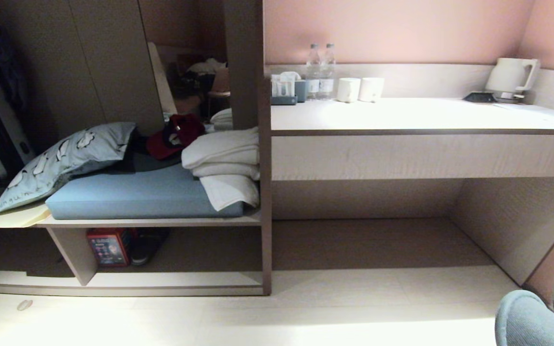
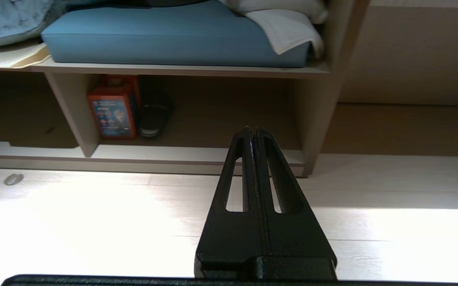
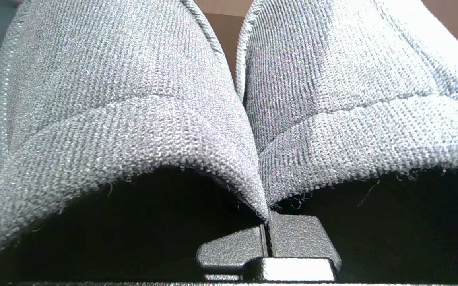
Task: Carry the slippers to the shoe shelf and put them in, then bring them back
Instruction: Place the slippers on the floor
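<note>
1. Right gripper (image 3: pixel 268 228) has its black jaws pinched tight on the pair of flat blue-grey knitted slippers (image 3: pixel 133 119), clamping the inner edges where the two uppers meet, so both hang side by side right in front of the right wrist camera.
2. Left gripper (image 2: pixel 253 133) is clenched on nothing, its two black slotted fingers pressed together, hovering over the pale floor (image 2: pixel 94 222) in front of the shelving.
3. Neither arm shows in the head view.
4. Ahead, the low open shoe shelf of pale wood-grain board with a dark brown back (image 1: pixel 171 281) sits under a blue flat cushion (image 1: pixel 132 194).
5. Inside that cubby, beside the slanted support panel (image 1: pixel 72 252), a red printed box (image 1: pixel 108 246) stands upright with a dark shoe (image 1: pixel 147 245) just beside it.
6. Folded white towels (image 1: pixel 224 166) are stacked on the cushion's right end.
7. To the right runs a pale desk (image 1: pixel 421 117) with a white kettle (image 1: pixel 510 77).
</note>
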Available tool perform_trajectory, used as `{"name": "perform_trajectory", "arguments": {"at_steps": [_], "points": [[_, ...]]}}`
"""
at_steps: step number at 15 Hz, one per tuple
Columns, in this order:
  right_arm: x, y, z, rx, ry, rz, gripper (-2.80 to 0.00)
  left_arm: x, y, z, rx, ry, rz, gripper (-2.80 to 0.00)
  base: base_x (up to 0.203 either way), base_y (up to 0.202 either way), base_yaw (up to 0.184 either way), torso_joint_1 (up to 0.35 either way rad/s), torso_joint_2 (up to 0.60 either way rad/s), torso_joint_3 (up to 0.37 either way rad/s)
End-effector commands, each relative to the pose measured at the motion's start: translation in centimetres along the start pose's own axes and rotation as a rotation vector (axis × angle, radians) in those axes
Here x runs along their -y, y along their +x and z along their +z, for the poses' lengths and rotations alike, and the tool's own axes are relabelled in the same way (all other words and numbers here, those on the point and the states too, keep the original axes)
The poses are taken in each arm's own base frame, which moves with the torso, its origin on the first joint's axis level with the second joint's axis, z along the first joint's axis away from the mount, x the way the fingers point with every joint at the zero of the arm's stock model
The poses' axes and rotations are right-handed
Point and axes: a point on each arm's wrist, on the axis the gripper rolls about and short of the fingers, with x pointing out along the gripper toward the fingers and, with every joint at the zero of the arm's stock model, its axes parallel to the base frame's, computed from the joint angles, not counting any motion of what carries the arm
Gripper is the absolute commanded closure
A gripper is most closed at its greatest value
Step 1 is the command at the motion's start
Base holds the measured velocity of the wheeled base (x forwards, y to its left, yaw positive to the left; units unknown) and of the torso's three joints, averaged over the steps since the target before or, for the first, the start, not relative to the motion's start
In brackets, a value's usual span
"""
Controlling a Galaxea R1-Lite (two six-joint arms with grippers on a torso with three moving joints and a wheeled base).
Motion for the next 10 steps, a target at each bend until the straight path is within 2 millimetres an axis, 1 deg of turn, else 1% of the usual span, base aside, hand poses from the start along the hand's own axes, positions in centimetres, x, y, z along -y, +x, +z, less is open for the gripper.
{"name": "perform_trajectory", "arguments": {"at_steps": [1,10], "points": [[0.00,0.01,-0.01,-0.002,-0.001,0.002,0.00,0.00,0.01,0.00,-0.001,-0.001,0.000,0.00,0.000,-0.194,0.001,0.001,0.00,-0.001],[0.00,0.01,-0.01,-0.002,-0.001,0.000,0.00,0.00,0.01,0.00,-0.001,-0.001,0.000,0.00,0.000,-0.197,0.002,0.001,0.00,0.003]]}}
